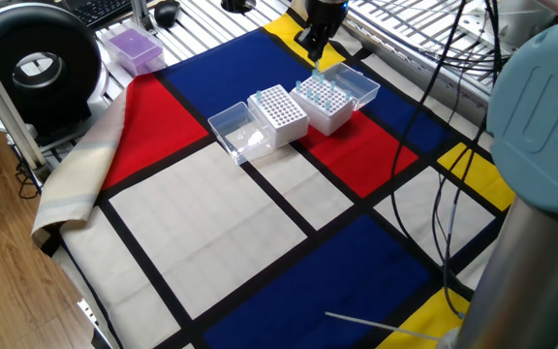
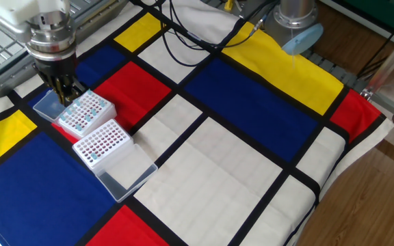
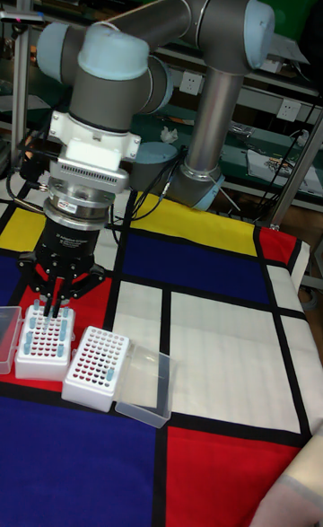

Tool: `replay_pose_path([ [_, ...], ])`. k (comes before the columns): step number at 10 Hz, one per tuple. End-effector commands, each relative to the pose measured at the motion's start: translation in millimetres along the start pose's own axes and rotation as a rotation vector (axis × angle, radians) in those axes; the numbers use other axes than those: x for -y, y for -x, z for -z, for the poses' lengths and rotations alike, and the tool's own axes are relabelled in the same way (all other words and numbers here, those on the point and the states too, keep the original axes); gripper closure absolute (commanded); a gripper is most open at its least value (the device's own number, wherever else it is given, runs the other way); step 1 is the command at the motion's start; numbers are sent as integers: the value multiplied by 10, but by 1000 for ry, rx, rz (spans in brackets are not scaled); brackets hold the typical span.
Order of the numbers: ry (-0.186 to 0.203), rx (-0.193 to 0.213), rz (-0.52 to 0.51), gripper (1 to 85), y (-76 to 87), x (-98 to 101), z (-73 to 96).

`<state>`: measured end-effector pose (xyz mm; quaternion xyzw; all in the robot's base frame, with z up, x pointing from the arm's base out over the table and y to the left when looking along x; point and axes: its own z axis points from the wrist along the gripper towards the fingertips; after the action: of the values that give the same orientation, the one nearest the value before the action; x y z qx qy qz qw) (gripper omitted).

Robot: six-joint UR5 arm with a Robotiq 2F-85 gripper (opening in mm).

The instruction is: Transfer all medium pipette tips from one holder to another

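We see the medium pipette tips point(image 3: 43, 337) standing in a white rack point(image 3: 41, 359) at the left of the tall fixed view, pale blue, filling part of its grid. One tip point(image 1: 317, 70) hangs from the gripper point(image 3: 56, 304) just above that rack, point down.

The jaws look close together, pinched on that one tip; we cannot tell the exact gap.

Just right of the first rack sits a second white rack point(image 3: 95, 367), touching or nearly touching it, its holes showing dark reddish dots. Only one tip stands in it.

Clear lids lie open at the outer side of each rack: one lid point(image 3: 144, 387) to the right of the second rack, the other lid point(image 3: 7, 328) at the far left edge.

All of it sits on the table, on a cloth point(image 2: 252, 178) with red, blue, yellow and white blocks and black lines.

In one fixed view a purple box point(image 1: 132, 47) sits well apart at the far left, near a black round device point(image 1: 35, 62). Black cables point(image 1: 424, 194) trail over the cloth on the right.
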<state>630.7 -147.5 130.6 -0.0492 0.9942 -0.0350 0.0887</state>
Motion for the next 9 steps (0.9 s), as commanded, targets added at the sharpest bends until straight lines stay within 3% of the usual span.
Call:
replay_pose_path([
  [1, 25, 12, -22, 763, -58, -11, -4],
  [9, 57, 19, -32, 763, -104, -41, -69],
])
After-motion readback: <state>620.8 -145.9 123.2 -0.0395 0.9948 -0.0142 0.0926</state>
